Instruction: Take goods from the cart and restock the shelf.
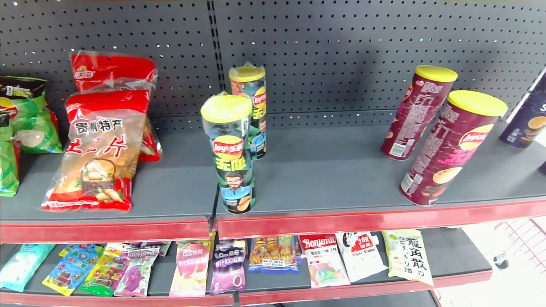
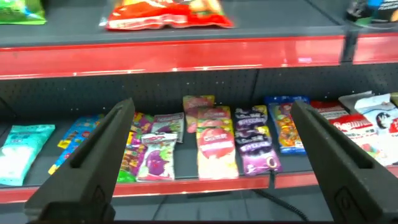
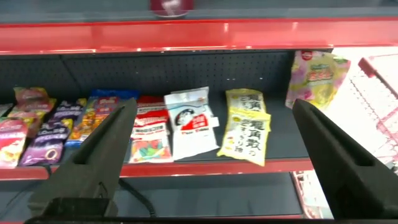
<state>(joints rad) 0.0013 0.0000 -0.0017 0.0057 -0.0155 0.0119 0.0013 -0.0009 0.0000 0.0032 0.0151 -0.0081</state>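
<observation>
Closest to the cameras, the left gripper (image 2: 212, 106) hangs with its two fingers spread wide and nothing between them, facing the lower shelf (image 2: 186, 184). The right gripper (image 3: 214, 102) is likewise released and empty, nearer that shelf's right end, where a red wire frame (image 3: 379, 74) stands just past it. Flat candy packets (image 1: 192, 268) lie in a row along the lower shelf. Above, on the upper shelf (image 1: 341, 170), a green chip can (image 1: 229, 153) stands upright at the front edge near the middle, with a second green can (image 1: 249, 106) just behind it. To the right stand two maroon cans (image 1: 452, 149), one behind the other. To the left, red crisp bags (image 1: 96, 162) lean back, with green bags (image 1: 25, 119) beside them at the shelf's left end. Behind everything runs a dark pegboard (image 1: 341, 51)
</observation>
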